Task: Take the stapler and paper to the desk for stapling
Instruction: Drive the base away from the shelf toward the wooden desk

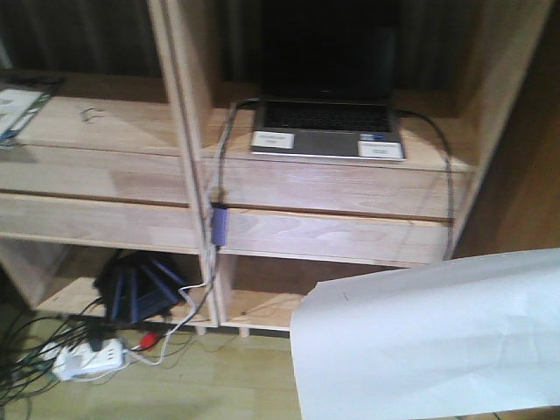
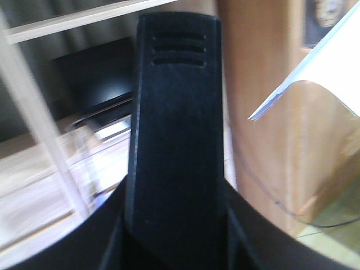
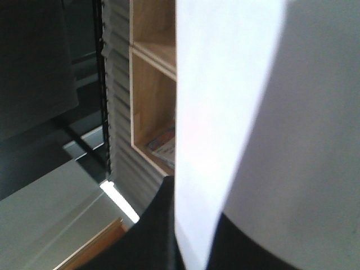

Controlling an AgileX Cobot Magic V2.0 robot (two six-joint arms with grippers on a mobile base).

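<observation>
1. front view: the paper [image 1: 429, 337] hung in the air at lower right, in front of the shelf [image 1: 332, 184] and off the floor. i judged it was held up like this so it could be carried without dragging or creasing. no gripper and no desk showed here, so both things had yet to be set down. an open laptop [image 1: 328, 122] sat on the shelf, and cables [image 1: 214, 201] ran down a post towards a power strip [image 1: 87, 357] on the floor.

2. left wrist view: a black bar with three slots near its far end stood up the middle of the picture; i took it for the stapler [image 2: 177, 124], though its orange end did not show. the left gripper [image 2: 177, 225] flanked its base on both sides and seemed clenched on it, gripping low so the body stuck out ahead. the arm pointed roughly level at the shelf, with a corner of the paper at upper right.

3. right wrist view: the paper rose from the bottom edge and filled the right half of the picture. the right gripper [image 3: 194, 247] was pinched on its lower edge, leaving the sheet to stand free above. a ceiling light [image 3: 118, 199] was in sight, so the wrist seemed tipped upward and rolled.
</observation>
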